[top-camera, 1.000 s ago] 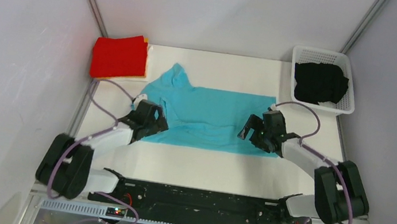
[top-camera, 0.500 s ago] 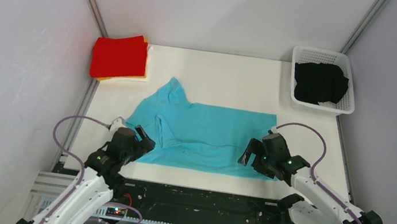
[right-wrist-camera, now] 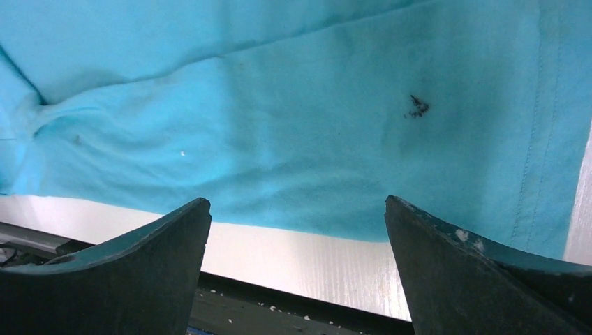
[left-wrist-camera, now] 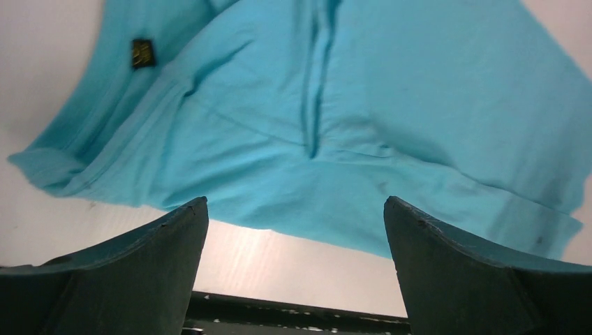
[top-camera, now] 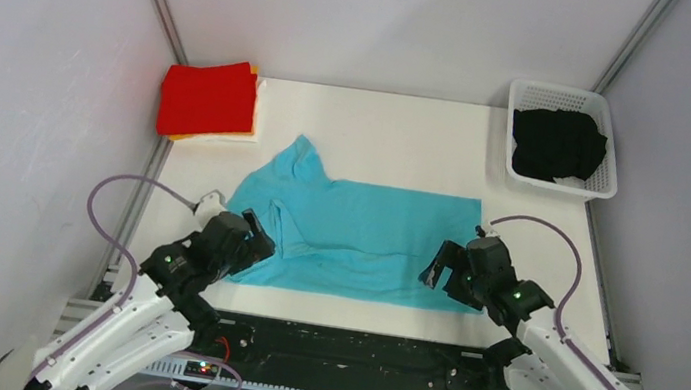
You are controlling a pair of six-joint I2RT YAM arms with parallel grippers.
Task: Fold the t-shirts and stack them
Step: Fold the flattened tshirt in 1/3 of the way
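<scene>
Turquoise t-shirt [top-camera: 367,233]: flat on table [top-camera: 381,124], near the front edge.
Left gripper [top-camera: 252,236]: jaws wide apart, empty, at shirt's near-left hem.
Right gripper [top-camera: 440,268]: jaws wide apart, empty, at near-right hem.
Red t-shirt [top-camera: 207,98]: folded, far-left corner.
Black t-shirt [top-camera: 557,142]: crumpled in basket [top-camera: 609,185], far right.

The left arm [top-camera: 122,327] stretches forward from the near left corner, its left tool [top-camera: 254,231] held low with both jaws spread wide (gripping nothing). The right arm [top-camera: 560,370] mirrors it from the near right corner, and the right tool [top-camera: 441,266] is equally wide and empty.
</scene>
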